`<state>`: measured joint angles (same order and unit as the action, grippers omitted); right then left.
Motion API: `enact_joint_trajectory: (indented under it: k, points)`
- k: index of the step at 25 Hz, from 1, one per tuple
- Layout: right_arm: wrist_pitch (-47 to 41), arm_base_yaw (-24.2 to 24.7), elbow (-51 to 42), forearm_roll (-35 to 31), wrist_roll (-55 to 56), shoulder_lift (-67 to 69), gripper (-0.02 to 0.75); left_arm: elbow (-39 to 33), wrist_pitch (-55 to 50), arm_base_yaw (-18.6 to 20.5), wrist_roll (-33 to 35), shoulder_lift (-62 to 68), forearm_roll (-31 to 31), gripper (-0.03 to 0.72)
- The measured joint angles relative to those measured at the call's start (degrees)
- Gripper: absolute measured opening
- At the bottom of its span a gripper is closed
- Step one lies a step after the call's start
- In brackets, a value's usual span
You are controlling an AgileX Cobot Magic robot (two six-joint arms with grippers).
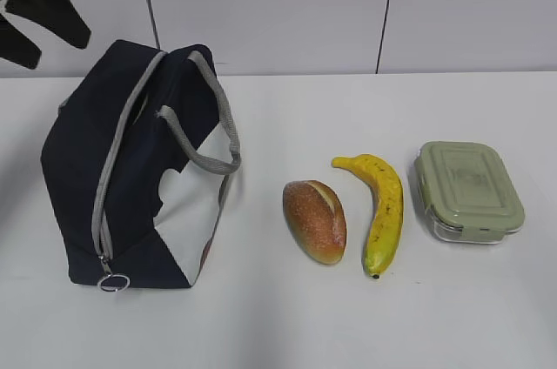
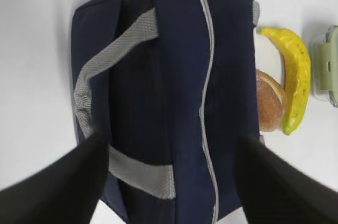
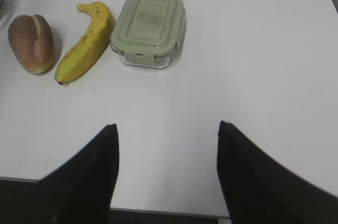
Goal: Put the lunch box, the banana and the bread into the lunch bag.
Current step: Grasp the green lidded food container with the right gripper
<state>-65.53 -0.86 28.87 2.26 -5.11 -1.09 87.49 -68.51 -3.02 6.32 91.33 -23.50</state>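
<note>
The navy lunch bag [image 1: 130,169] lies on the white table at the left, its grey zipper [image 2: 207,76] drawn shut with the ring pull [image 1: 113,282] at the near end. My left gripper [image 2: 171,147] hovers open above the bag, gripping nothing; in the exterior view the left gripper [image 1: 54,45] shows as dark fingers at the top left. To the right of the bag lie the bread [image 1: 314,220], the banana [image 1: 383,211] and the lunch box [image 1: 467,190] with its green lid on. My right gripper [image 3: 166,129] is open over bare table, well short of the lunch box [image 3: 149,28].
Grey webbing handles [image 1: 204,138] lie loose across the bag's top and side. The table's near edge [image 3: 158,211] runs just below the right gripper. Bare table [image 3: 253,49] stretches to the right of the lunch box.
</note>
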Motion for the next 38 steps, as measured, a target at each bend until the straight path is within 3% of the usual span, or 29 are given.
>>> enact_joint_trajectory:
  k: [10, 19, 21, 25, 27, 38]
  points:
    - [0.0, 0.0, 0.0, 0.0, 0.0, 0.0, 0.438, 5.44, -1.99, 0.0, 2.25, 9.45, -4.09, 0.374]
    - [0.0, 0.0, 0.0, 0.0, 0.0, 0.0, 0.438, 5.63, -1.93, 0.0, 2.41, 13.05, -4.21, 0.339]
    - [0.0, 0.0, 0.0, 0.0, 0.0, 0.0, 0.438, 5.63, -1.72, 0.0, 2.41, 13.15, -4.27, 0.272]
    - [0.0, 0.0, 0.0, 0.0, 0.0, 0.0, 0.438, 5.63, -1.3, 0.0, 2.46, 13.15, -5.44, 0.066]
    - [0.0, 0.0, 0.0, 0.0, 0.0, 0.0, 0.438, 5.63, -1.25, 0.0, 2.46, 13.15, -5.88, 0.011]
    - [0.0, 0.0, 0.0, 0.0, 0.0, 0.0, 0.438, 5.63, -1.35, 0.0, 2.46, 13.15, -8.67, 0.0]
